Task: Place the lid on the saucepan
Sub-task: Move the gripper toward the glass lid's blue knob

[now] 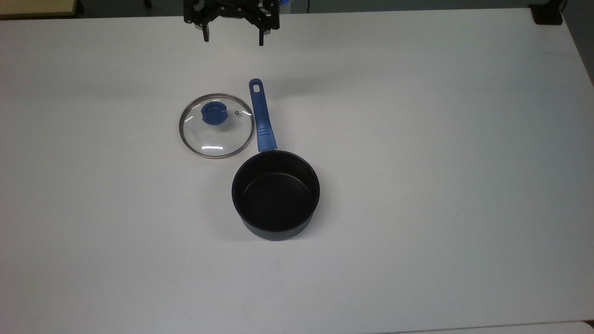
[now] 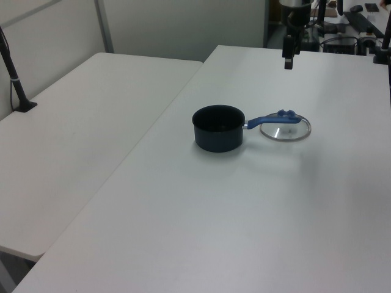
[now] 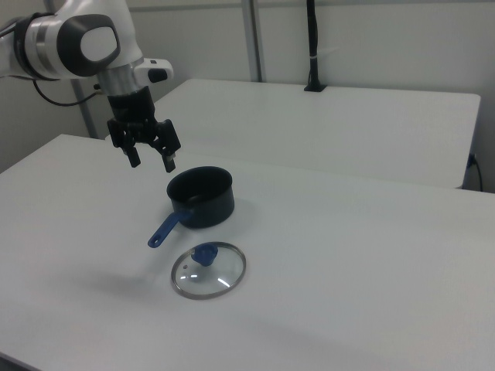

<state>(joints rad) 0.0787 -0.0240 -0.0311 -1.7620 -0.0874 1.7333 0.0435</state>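
Observation:
The lid (image 1: 216, 125), clear glass with a steel rim and a blue knob, lies flat on the white table (image 1: 417, 139), just left of the saucepan's blue handle (image 1: 261, 116) in the top view. The saucepan (image 1: 275, 195) stands upright and empty, black inside, handle pointing toward the top view's upper edge. My gripper (image 1: 233, 39) hangs open in the air at the top view's upper edge, well above and beyond the lid, holding nothing. The lid (image 3: 208, 270) and the saucepan (image 3: 201, 196) sit below and to the right of the open gripper (image 3: 151, 162) in the right view. Lid (image 2: 285, 127), saucepan (image 2: 218, 127) and gripper (image 2: 288, 61) appear in the left view too.
A second white table (image 2: 79, 122) adjoins on the left view's left, with a black post (image 2: 15, 79) clamped at its edge. A black object (image 1: 547, 14) sits at the top view's upper right corner. Cables and equipment stand behind the arm (image 2: 348, 30).

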